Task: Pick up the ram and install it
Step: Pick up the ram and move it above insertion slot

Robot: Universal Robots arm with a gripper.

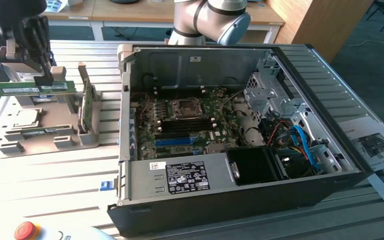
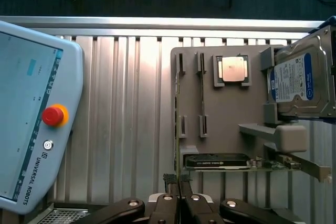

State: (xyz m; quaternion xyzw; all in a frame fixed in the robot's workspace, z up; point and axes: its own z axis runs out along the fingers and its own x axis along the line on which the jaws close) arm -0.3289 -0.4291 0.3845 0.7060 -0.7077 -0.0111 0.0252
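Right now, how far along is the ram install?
Done: the ram is up off the grey holder. In hand: the gripper is shut on it, above the holder, to the exterior view's left of the open case. Left: the ram is not yet seated in the motherboard.

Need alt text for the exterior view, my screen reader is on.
The gripper holds the ram level above the gray fixture, to the exterior view's left of the open PC case. The motherboard lies exposed inside the case.
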